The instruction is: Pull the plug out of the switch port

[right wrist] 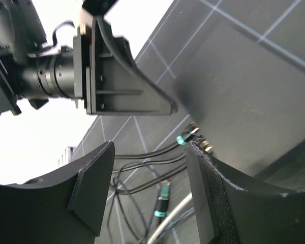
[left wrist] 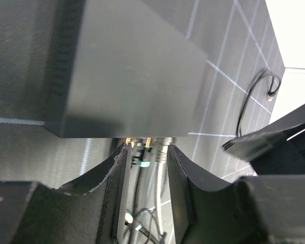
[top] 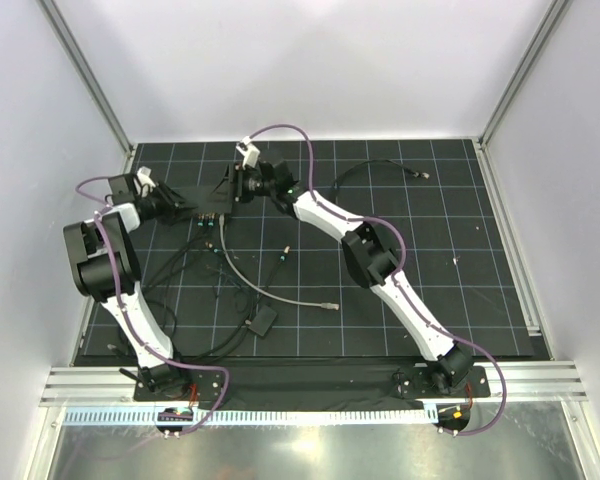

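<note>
Viewing from above: a flat dark-grey rectangular switch [top: 208, 203] lies on the black gridded mat [top: 430, 280], toward 10 o'clock from the mat's middle, with its port edge facing 6 o'clock.
Left gripper [top: 187, 207]: at the switch's 9 o'clock end, over the port edge.
Right gripper [top: 232, 190]: at the switch's 2 o'clock corner.
Cables: thin black leads with green-booted plugs [top: 206, 226] leave the port edge toward 6 o'clock. A grey cable [top: 242, 280] curves away toward 4 o'clock. A small black squarish block [top: 262, 322] lies well apart at 5 o'clock.
Left wrist view, switch: it fills the upper half, with its port edge at 6 o'clock.
Left fingers [left wrist: 117, 173]: narrowly parted, flanking a grey-booted plug [left wrist: 161, 152] seated in the port edge. A green-banded plug sits just at its 9 o'clock. The 3 o'clock finger touches the grey boot; whether the plug is clamped cannot be told.
Right wrist view, switch: it occupies 2 o'clock, port edge toward the middle.
Right fingers [right wrist: 94, 185]: they stand well apart with nothing clamped, and only leads on the mat show in the gap. The 3 o'clock finger lies just beside the switch's port-edge corner.
</note>
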Controlling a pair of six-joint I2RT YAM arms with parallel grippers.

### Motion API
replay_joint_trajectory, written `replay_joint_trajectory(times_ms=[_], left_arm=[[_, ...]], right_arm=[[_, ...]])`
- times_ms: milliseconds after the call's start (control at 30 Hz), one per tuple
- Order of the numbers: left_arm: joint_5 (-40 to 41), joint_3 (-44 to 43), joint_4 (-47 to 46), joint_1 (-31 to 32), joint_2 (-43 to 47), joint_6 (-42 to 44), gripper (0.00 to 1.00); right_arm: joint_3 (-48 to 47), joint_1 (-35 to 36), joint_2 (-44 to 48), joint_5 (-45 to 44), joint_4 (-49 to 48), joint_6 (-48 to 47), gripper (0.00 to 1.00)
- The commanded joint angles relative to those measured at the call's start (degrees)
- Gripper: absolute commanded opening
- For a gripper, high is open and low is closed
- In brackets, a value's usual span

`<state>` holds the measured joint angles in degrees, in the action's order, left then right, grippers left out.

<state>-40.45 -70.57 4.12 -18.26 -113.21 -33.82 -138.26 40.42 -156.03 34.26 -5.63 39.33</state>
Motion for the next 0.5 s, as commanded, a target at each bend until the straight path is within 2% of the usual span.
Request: replay_joint_trajectory(times_ms=[0, 467], left_arm=[[-2.35, -0.63, -2.19, -0.99, -1.75, 1.74, 0.38], [-4.2, -2.03, 4.05, -1.07, -5.53, 7.28, 0.41]], right_arm=[[-3.34, -0.96, -1.91, -0.16, -4.39, 2.85, 0.65], [-9.14, -0.7, -8.94, -4.81, -5.01, 4.61, 0.6]])
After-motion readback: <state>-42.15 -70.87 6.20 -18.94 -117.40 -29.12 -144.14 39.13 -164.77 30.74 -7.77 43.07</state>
